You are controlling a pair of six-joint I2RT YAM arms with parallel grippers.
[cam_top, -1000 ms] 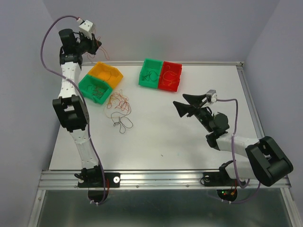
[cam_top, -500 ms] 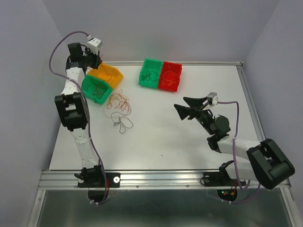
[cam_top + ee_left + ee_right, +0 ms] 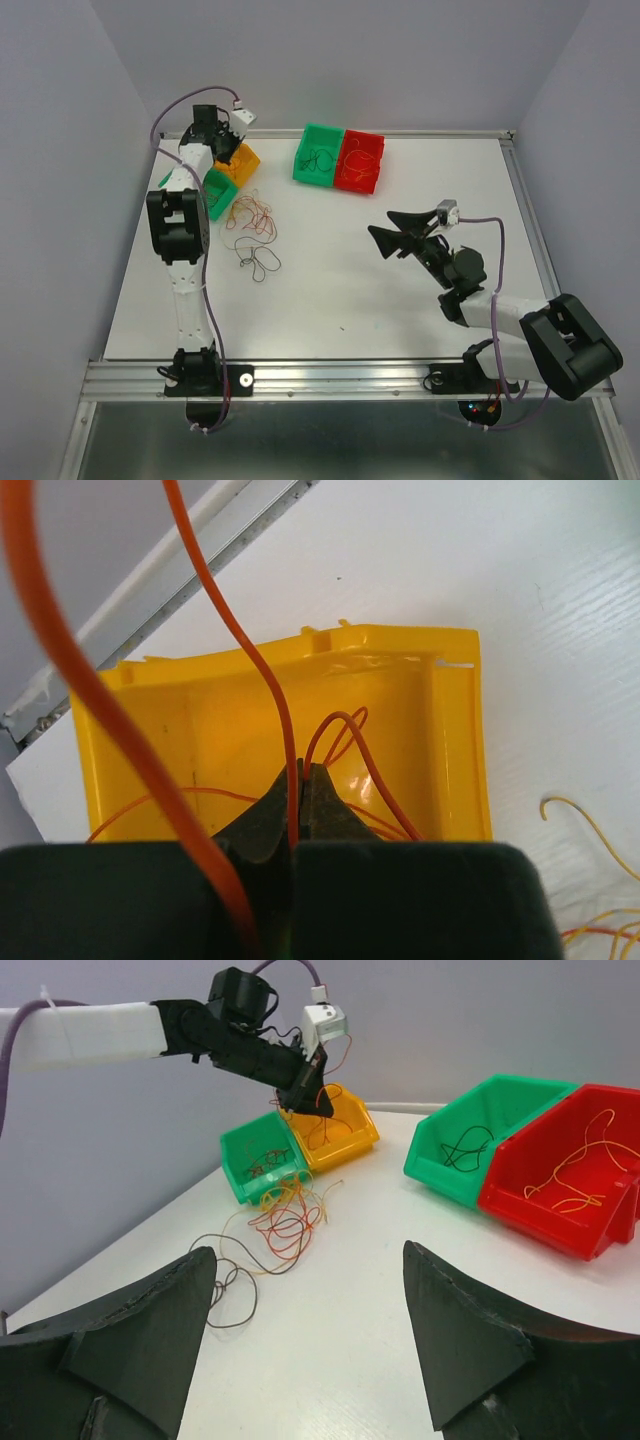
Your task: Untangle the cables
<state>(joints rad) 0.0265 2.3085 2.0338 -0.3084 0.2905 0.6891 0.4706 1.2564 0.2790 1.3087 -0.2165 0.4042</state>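
Observation:
My left gripper is shut on a thin orange cable, which rises from the jaws in a long loop. It hangs just over the yellow bin, where more orange strands lie. From above, the left gripper sits at the back left over that bin. A loose tangle of red, orange and yellow cables lies on the table, with a dark loop trailing from it. My right gripper is open and empty, right of centre, well away from the tangle.
A green bin holding dark wires adjoins the yellow one. At the back centre stand another green bin and a red bin, each with wires inside. The table's raised rail runs along the back and right edges.
The left arm moved almost straight down at the back-left corner, bringing the orange cable down over the yellow bin. The right arm barely moved.

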